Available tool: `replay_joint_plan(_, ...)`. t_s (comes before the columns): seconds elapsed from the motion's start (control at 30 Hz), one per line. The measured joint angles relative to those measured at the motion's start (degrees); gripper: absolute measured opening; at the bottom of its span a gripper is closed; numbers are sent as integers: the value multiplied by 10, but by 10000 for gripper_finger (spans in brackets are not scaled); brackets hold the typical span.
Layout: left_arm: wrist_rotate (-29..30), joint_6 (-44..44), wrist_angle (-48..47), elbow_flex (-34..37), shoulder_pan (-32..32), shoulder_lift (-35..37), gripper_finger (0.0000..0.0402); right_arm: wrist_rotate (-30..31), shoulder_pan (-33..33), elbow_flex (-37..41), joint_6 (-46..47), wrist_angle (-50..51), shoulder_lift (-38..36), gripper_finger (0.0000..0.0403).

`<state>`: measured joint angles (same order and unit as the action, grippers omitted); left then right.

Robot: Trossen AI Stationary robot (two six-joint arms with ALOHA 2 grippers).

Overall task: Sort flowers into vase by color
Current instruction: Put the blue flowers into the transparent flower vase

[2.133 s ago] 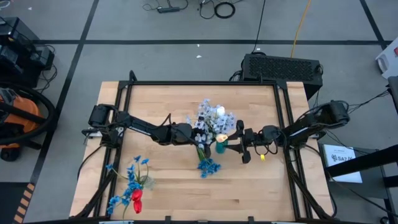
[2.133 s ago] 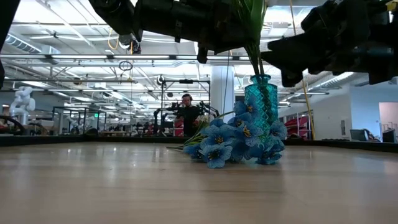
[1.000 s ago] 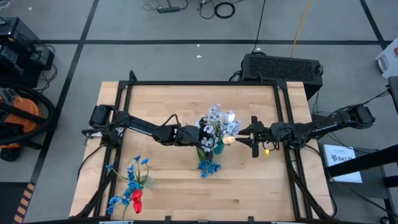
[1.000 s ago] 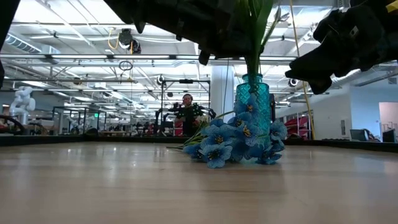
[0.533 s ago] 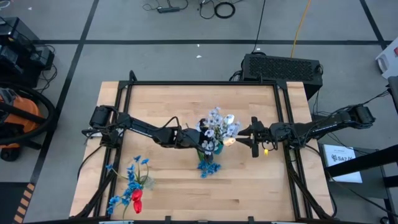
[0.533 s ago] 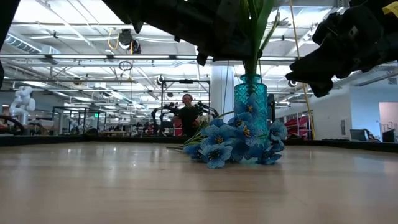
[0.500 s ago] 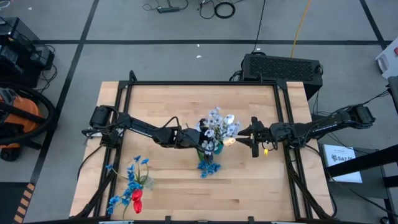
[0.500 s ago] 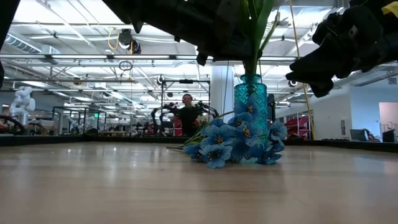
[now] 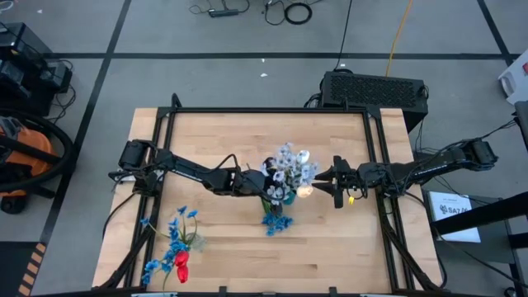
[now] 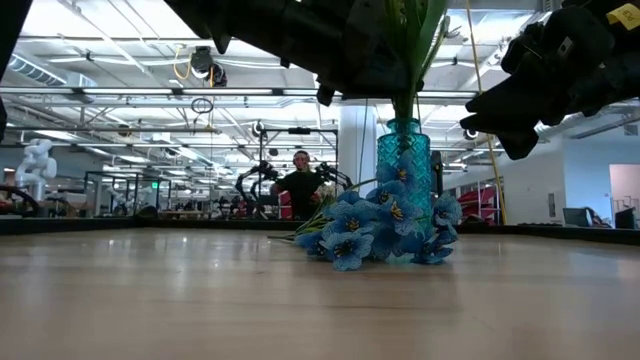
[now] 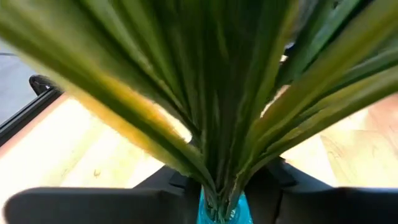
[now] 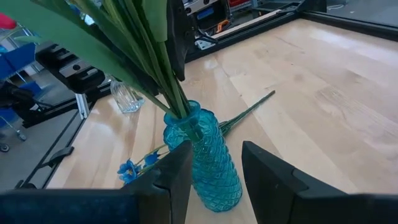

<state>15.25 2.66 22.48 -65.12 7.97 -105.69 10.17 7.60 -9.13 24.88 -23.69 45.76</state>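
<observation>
A teal glass vase [image 10: 403, 165] stands upright at mid-table and holds a bunch of pale grey-blue sprays [image 9: 285, 161] and cream-white tulips [image 9: 304, 190]. My left gripper [image 9: 262, 183] is level at the bunch's green stems [image 11: 217, 124], one finger on either side just above the vase mouth [image 11: 221, 213]. My right gripper [image 9: 334, 181] hangs open a short way to the vase's right, with nothing between its fingers. A bright blue spray [image 10: 370, 225] lies on the table, its blooms against the vase's foot. My left gripper comes level from the table's left, its fingers across the stems just above the vase mouth. Leaves and stems fill the gap between the fingers, and I cannot tell whether the fingers touch them.
More bright blue sprays [image 9: 169, 239] and red tulips stand in a small clear glass vase at the near left corner. Bare wood lies along the near edge.
The vase with its bunch has shifted a little toward the table's left edge and has gone from a slight tilt to upright. The left arm has about kept its place, but the right gripper has moved a little toward the table's right edge and turned.
</observation>
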Motion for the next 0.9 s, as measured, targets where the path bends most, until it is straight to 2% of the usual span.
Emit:
replay_joint_plan(0.17, 0, 0, 0, 0, 0, 0, 145, 0, 0, 0, 0, 0, 0, 132)
replay_joint_plan(0.27, 0, -1, -9, 0, 0, 1, 157, 0, 0, 0, 0, 0, 0, 132)
replay_joint_plan(0.67, -5, 0, -127, 1, -5, 69, 160, 3, 0, 0, 2, 3, 0, 132)
replay_joint_plan(0.9, -70, 0, -157, 0, -4, 73, 160, 4, 0, 0, 5, 3, 0, 132)
